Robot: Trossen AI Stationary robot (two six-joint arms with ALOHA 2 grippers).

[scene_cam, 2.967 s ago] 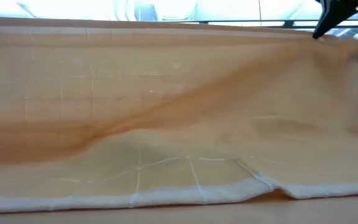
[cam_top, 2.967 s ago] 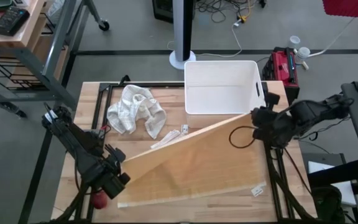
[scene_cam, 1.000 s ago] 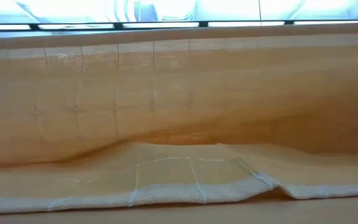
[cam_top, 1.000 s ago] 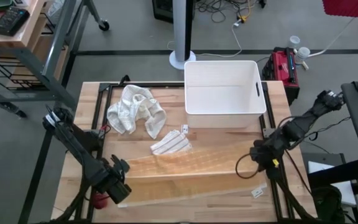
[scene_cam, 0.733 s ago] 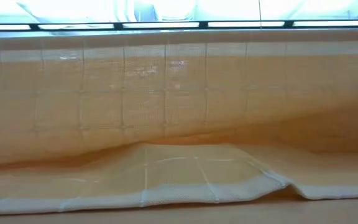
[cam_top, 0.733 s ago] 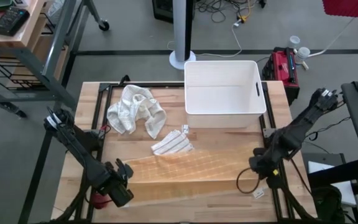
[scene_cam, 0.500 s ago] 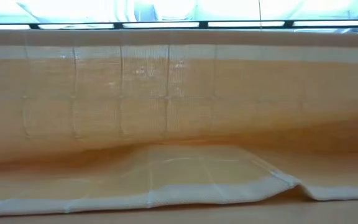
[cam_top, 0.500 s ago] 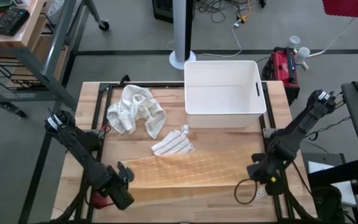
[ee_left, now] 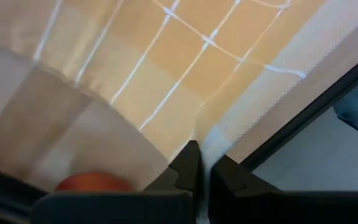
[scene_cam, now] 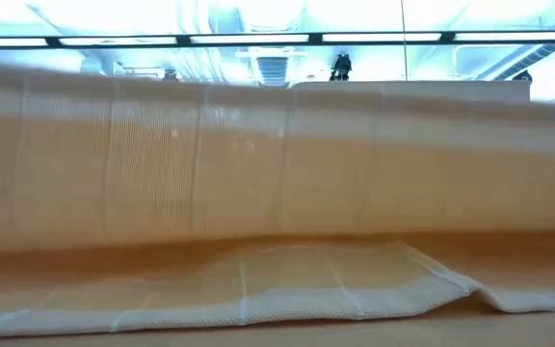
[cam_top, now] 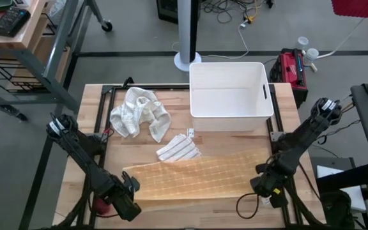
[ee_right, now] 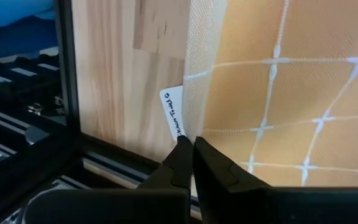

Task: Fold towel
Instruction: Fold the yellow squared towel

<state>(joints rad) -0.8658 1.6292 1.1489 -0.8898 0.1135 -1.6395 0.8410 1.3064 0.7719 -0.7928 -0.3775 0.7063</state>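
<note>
— How does your towel [cam_top: 193,177] lie?

— Its long axis runs straight from your left gripper [cam_top: 128,195] across to your right gripper [cam_top: 261,187], stretched between them along the near side of the table [cam_top: 232,142]. It's orange with a white grid.

— What's hard to make out?

— From the low camera the towel fills nearly the whole picture as a raised fold, so neither gripper shows there. From above, both pinched corners are covered by the arms.

— And the grip?

— Your left gripper's fingers are closed on the corner at its end; the wrist camera shows the white hem pinched between them. Your right gripper is clamped on the opposite corner, with a small white tag [ee_right: 172,113] just beside its tips. Beyond the towel from both grippers lie a striped cloth [cam_top: 177,148], a crumpled white cloth [cam_top: 139,112] and a white bin [cam_top: 229,89].
</note>
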